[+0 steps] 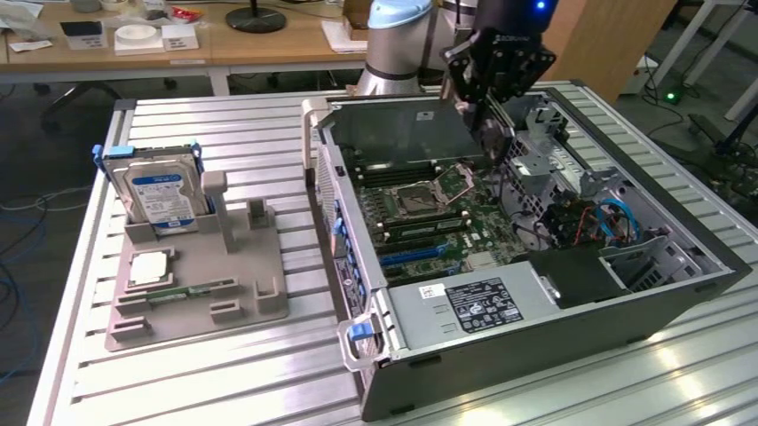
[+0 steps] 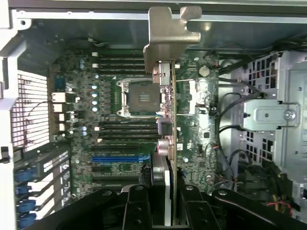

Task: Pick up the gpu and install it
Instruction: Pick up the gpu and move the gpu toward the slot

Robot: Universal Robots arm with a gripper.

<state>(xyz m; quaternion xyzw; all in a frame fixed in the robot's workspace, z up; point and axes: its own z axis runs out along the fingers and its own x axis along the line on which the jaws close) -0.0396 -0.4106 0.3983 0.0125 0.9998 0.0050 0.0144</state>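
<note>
one black two-finger gripper on the robot arm pinches the gpu, a thin dark expansion card with a pale metal bracket at the end farthest from the fingers. the fingers are pressed against the card's two faces. the card hangs inside the open black computer case, over the green motherboard, beside the square silver cpu socket and apparently not touching any slot. judged from this pose, the step in hand is carrying the card to its seat. to do it well, keep the grip firm and the card from swinging. bring the card's contact edge parallel to the long blue expansion slot and point the bracket toward the rear wall of the case. stay clear of the black cables near the drive cage. the case lies on a ribbed aluminium table. on the exterior view's left, well apart from the case, a grey moulded holder carries an upright silver hard drive with a blue label and a narrow green memory stick. wooden desks with small boxes stand behind the table.
</note>
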